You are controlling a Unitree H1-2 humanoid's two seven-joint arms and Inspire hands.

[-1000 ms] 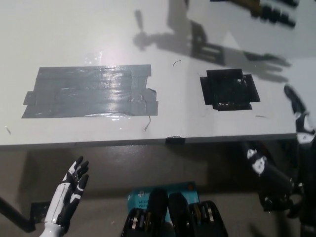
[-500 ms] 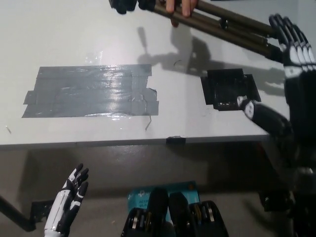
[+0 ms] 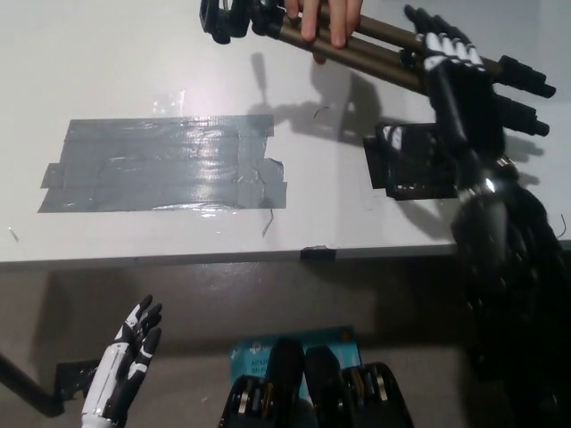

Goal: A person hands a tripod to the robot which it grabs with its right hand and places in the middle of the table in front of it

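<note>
White table (image 3: 134, 53) – tripod (image 3: 366, 49) above it, just under right robot hand (image 3: 455, 76) – open.

Likely a lab: white table (image 3: 107, 62) marked with grey tape (image 3: 161, 165) and black tape (image 3: 406, 176).

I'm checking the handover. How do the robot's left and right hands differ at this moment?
The white left hand hangs low, below the near edge of the table; the black right hand is up over the table. The left hand is open and holds nothing; the right hand meets the tripod, which a person's hand also holds, though its grip cannot be made out. Both point away from the robot.
</note>
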